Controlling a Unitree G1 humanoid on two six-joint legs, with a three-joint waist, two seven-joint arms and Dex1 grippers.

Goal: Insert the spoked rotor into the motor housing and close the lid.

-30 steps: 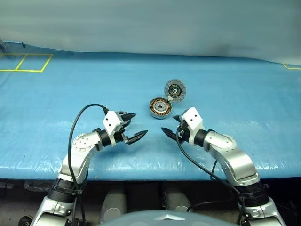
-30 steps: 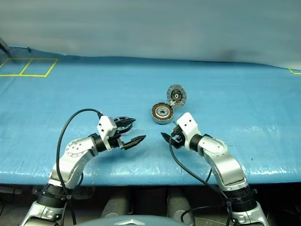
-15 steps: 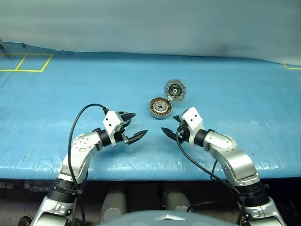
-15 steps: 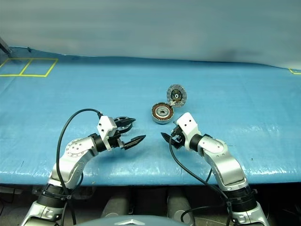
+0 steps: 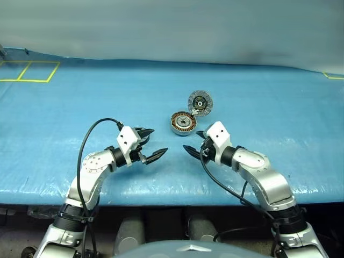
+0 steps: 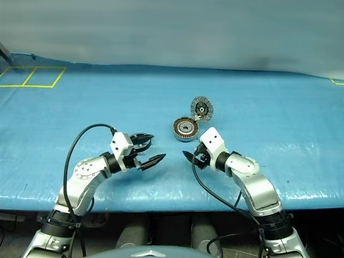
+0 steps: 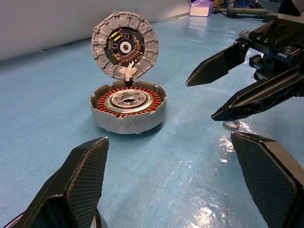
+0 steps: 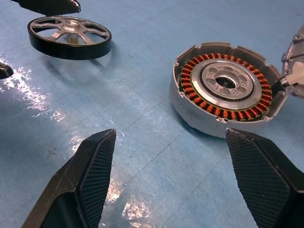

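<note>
Your left pincer [image 5: 150, 144] and right pincer [image 5: 192, 141] both hover agape, empty. The motor housing [image 5: 183, 123] sits beyond them, lid [image 5: 200, 101] upright; the spoked rotor [image 8: 69, 36] lies near the left pincer.

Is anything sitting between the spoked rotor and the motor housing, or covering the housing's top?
Nothing visible. Bare blue mat lies between the spoked rotor and the motor housing, and the lid stands upright at the housing's edge, leaving its top open.
</note>
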